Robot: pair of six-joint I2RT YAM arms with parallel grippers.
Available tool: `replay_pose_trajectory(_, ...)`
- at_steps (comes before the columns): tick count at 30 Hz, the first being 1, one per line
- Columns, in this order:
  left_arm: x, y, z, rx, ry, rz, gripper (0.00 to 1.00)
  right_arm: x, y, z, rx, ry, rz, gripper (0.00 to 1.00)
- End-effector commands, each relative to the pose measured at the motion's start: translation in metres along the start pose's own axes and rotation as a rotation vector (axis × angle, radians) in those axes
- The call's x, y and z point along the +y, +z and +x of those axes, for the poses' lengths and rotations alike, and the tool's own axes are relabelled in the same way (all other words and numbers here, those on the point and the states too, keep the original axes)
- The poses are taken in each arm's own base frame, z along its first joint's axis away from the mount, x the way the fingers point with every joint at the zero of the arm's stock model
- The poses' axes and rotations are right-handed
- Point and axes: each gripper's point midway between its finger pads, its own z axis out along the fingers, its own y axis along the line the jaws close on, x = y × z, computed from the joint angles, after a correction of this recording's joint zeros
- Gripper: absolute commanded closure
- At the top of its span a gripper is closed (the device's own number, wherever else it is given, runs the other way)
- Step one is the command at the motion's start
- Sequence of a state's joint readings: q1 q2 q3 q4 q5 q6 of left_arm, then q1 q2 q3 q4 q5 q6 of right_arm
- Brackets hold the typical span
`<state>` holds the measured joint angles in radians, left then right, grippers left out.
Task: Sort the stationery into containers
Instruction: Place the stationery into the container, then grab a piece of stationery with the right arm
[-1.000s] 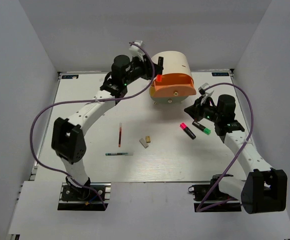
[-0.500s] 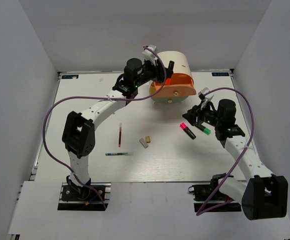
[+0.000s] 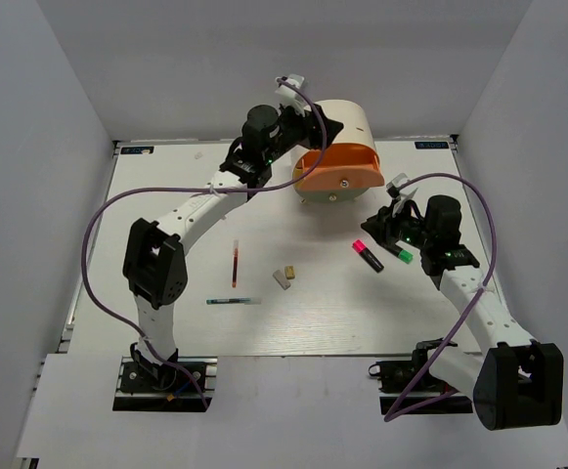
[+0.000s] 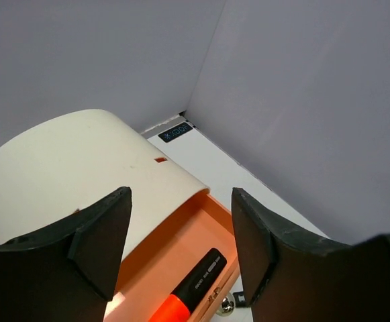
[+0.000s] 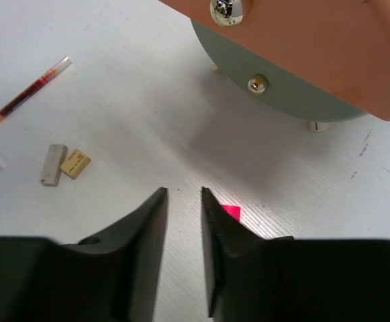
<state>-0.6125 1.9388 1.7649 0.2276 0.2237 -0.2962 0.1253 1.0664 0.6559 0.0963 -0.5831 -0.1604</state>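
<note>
Left gripper [image 4: 181, 204], fingers released, hangs above the orange drawer [image 4: 168, 261]; orange highlighter [image 4: 191, 294] lies below them. Right gripper [image 5: 182, 201], narrowly parted, empty; pink highlighter [image 5: 231, 212] just outside one finger: descent may knock it aside.

I can read nothing for certain. A small dark label [image 4: 174, 131] at the table's [image 4: 211, 157] far corner carries pale, blurred characters; the highlighter's [image 4: 193, 287] barrel print is equally illegible.
</note>
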Motion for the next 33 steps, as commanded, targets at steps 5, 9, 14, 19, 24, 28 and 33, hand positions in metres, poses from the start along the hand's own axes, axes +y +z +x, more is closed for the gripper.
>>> replay_pose_trajectory(5,-0.014,-0.054,-0.02,0.015,-0.026,-0.047,0.5,-0.015,-0.004,0.028,0.096,-0.056,0.074,0.78)
replay_pose_trajectory(9,-0.002,-0.107,0.035,0.141,-0.111,-0.13,0.66,-0.013,-0.006,0.056,0.198,-0.111,0.035,0.6)
replay_pose_trajectory(14,0.014,-0.164,0.059,0.188,-0.198,-0.291,0.56,-0.02,0.0,0.084,0.321,-0.071,0.024,0.32)
replay_pose_trajectory(19,0.029,-0.203,0.121,0.331,-0.291,-0.415,0.3,-0.034,0.008,0.102,0.384,-0.035,0.062,0.32)
replay_pose_trajectory(24,0.032,-0.222,0.155,0.412,-0.332,-0.449,0.26,-0.044,0.014,0.119,0.438,-0.017,0.091,0.33)
replay_pose_trajectory(28,0.031,-0.227,0.166,0.435,-0.346,-0.451,0.25,-0.043,0.02,0.126,0.442,-0.01,0.077,0.36)
replay_pose_trajectory(33,0.034,-0.23,0.178,0.467,-0.358,-0.468,0.25,-0.044,0.024,0.141,0.475,0.009,0.083,0.43)
